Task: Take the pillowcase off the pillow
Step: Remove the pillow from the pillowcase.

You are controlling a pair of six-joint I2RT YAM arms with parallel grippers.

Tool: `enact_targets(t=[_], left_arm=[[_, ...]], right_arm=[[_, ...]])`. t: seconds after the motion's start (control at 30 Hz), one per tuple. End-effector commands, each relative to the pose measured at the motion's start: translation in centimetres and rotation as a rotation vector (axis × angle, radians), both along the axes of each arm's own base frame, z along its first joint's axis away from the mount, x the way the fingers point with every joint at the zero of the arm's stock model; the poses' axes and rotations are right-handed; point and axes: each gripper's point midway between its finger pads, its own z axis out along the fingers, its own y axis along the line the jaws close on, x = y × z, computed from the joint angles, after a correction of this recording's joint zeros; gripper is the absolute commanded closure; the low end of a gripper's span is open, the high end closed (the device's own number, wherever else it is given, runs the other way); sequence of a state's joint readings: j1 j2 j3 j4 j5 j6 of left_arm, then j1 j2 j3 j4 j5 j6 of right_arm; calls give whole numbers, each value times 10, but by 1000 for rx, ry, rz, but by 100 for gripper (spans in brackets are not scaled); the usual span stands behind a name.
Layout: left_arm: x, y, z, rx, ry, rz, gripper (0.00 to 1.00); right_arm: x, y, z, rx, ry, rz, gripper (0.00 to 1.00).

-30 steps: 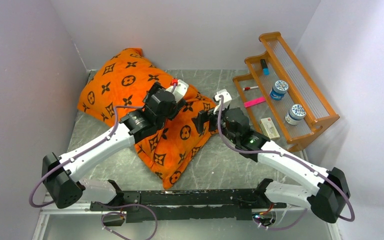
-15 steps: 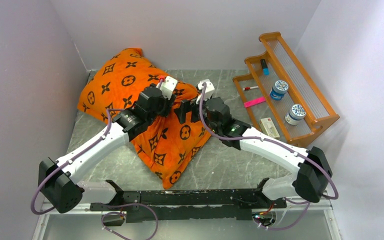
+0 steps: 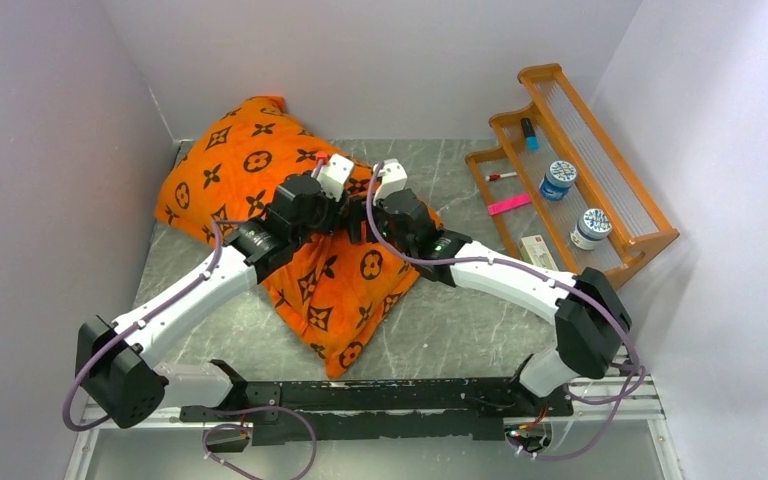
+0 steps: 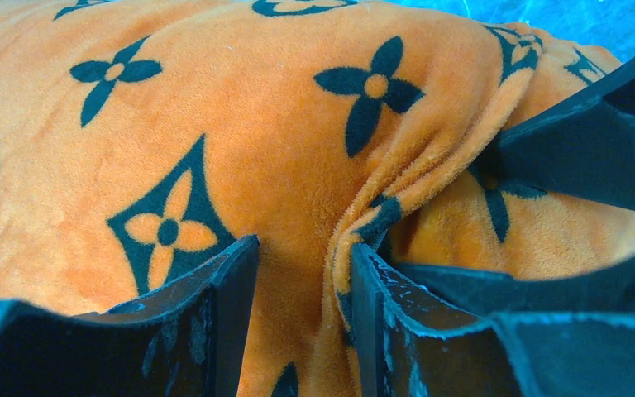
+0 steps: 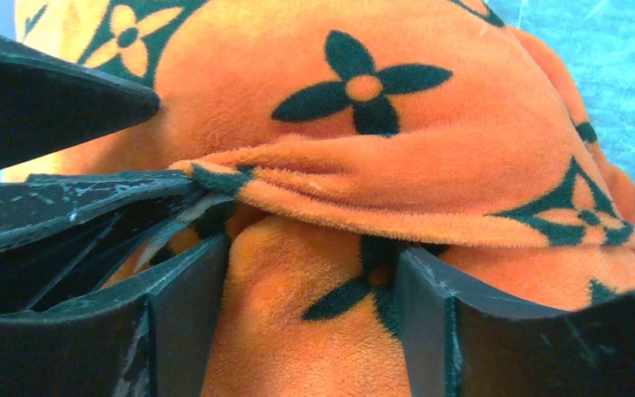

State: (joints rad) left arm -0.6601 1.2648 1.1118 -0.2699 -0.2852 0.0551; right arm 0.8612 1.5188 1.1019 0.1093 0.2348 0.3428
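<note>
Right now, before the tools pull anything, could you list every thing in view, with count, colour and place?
pillowcase: one, orange with dark brown motifs, left to centre, covering the pillow entirely
table: one, grey marbled, underneath
rack: one, brown wood, right side
jars: two, white with blue lids, on rack
marker: one, blue, rack's middle step
pen: one, red-white, rack's lower step
strip: one, pink, beside pen
box: one, white, rack's near end
arms: two, white-black, reaching onto pillowcase
left tool: one, black, open on fabric
right tool: one, black, open on fabric
</note>
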Motion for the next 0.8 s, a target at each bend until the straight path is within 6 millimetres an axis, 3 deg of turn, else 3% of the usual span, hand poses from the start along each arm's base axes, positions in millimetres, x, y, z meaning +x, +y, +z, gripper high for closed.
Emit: enact_targets(t=[0.0,0.13,0.3,0.5,0.77], left_arm=[[2,6,5,-23,-21,25,51],[2,9,5,-16,-28,37,51],[3,8,0,-5,-19,38,51],[3,7,-2,-8,-12,33,51],[3,8,-4,1,-10,37,51]], right_arm=[[5,-6,-17,-71,19,-48,34],[2,-24,-40,-144,43,-82,59],[-8,-57,-48,-204,55,-129,97],[-23,-99,-56,-264,73,-187,100],[-49,-136,-84,-298,144,-229,100]])
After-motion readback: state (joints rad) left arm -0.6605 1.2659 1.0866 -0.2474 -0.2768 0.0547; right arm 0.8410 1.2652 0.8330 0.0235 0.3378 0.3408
